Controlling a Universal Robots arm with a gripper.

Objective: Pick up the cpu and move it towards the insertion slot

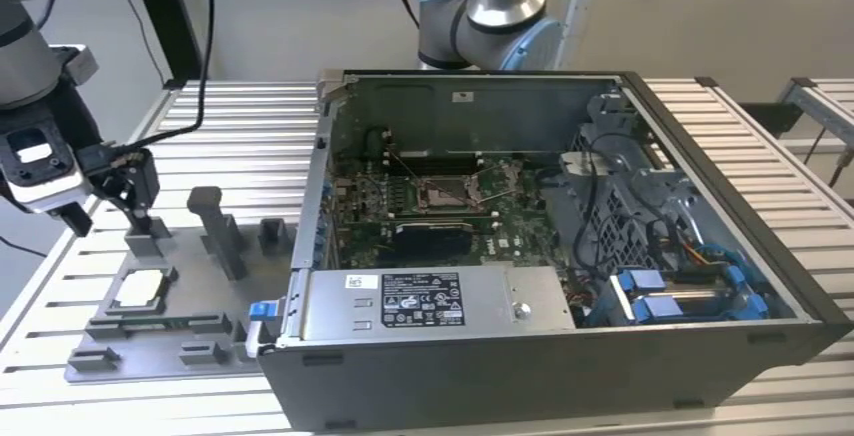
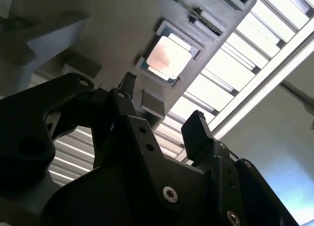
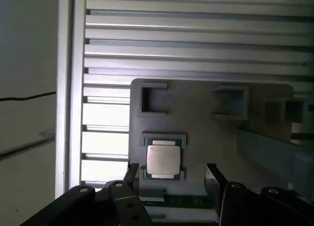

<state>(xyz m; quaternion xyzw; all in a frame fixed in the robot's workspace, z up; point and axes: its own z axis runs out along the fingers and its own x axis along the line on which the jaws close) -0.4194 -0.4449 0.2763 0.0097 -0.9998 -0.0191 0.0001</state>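
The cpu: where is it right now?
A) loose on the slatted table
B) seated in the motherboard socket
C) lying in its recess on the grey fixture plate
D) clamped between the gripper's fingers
C: the cpu lies flat in its recess on the grey fixture plate, and the gripper hangs open above it with nothing between its fingers.

1 cpu (image 3: 163, 159), 1 insertion slot (image 1: 445, 192), 1 computer case (image 1: 534, 376), 1 grey fixture (image 1: 200, 301), 1 gripper (image 3: 171, 170) with 2 fingers (image 3: 214, 177).
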